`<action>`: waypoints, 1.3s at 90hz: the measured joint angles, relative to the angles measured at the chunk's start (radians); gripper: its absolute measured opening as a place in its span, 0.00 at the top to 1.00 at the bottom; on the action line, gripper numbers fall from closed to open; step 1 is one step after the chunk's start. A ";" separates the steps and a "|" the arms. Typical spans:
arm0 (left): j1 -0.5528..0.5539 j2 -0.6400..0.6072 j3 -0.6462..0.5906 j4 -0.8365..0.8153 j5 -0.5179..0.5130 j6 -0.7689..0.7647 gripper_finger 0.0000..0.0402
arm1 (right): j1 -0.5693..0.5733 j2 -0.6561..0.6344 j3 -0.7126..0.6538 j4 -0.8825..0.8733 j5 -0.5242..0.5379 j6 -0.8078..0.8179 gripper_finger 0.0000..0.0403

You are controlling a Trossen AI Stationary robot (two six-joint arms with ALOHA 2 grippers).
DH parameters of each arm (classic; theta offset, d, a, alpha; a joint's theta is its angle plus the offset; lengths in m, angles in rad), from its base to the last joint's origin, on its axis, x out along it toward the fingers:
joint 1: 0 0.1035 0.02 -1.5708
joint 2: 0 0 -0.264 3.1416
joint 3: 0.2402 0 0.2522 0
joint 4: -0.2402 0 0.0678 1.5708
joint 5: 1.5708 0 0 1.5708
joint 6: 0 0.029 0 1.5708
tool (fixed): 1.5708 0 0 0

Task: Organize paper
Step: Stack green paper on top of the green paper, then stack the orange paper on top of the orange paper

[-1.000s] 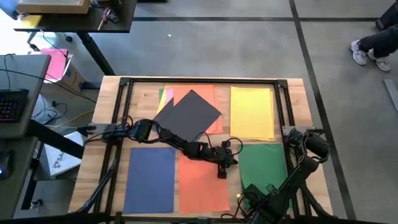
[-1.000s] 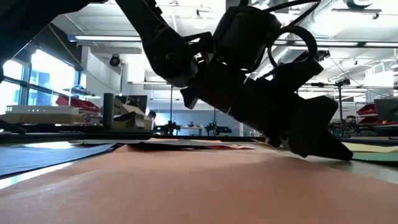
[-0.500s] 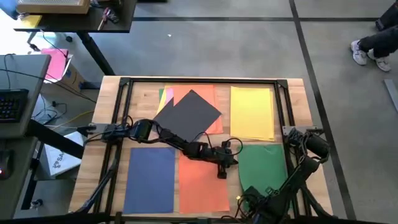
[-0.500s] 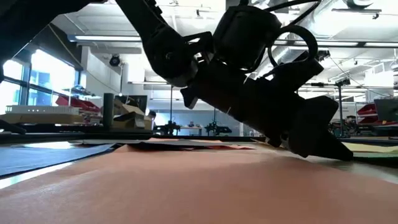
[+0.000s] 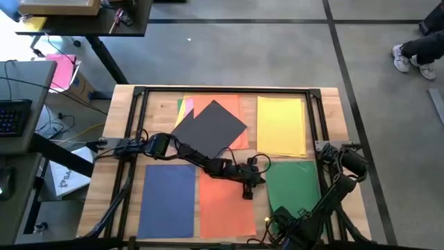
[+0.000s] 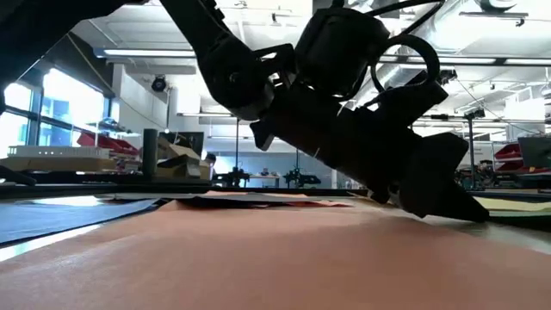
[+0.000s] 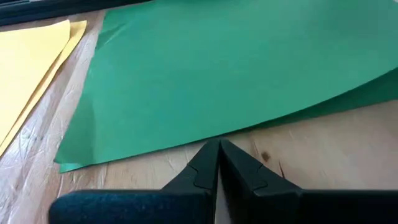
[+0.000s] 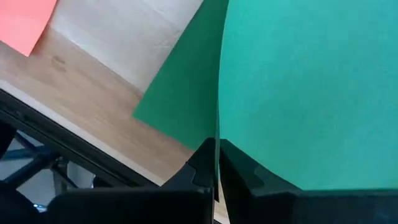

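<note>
The paper lies spread over the table. There is a green sheet (image 5: 295, 182) at the near right, an orange one (image 5: 225, 205) at the near middle, a blue one (image 5: 168, 198) at the near left and a yellow one (image 5: 281, 125) at the far right. A dark grey sheet (image 5: 211, 128) lies askew on a stack at the far middle. My left gripper (image 7: 219, 144) is shut, low over the table at the green sheet's left edge (image 7: 155, 146). My right gripper (image 8: 217, 147) is shut on the green sheet at its near end. My left gripper points its shut fingertips (image 6: 465, 211) slanting down at the wood beside the green sheet's edge. Whether they touch the sheet, I cannot tell. My right gripper pinches the green sheet (image 8: 219, 124) between its two fingers. The held part curves up off the table (image 7: 373, 87), while another green sheet lies flat beneath it with a corner (image 8: 138, 114) on the wood.
Black frame rails (image 5: 222, 90) run around the table top. Bare wood (image 7: 311, 143) shows between the orange and green sheets. A desk with a keyboard (image 5: 14, 114) stands left of the table. A person's shoes (image 5: 409, 62) show on the floor at the far right.
</note>
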 joint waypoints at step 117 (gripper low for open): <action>0.000 -0.150 0.002 -0.123 -0.017 -0.047 1.00 | 0.039 -0.018 0.000 0.016 0.420 -0.016 0.37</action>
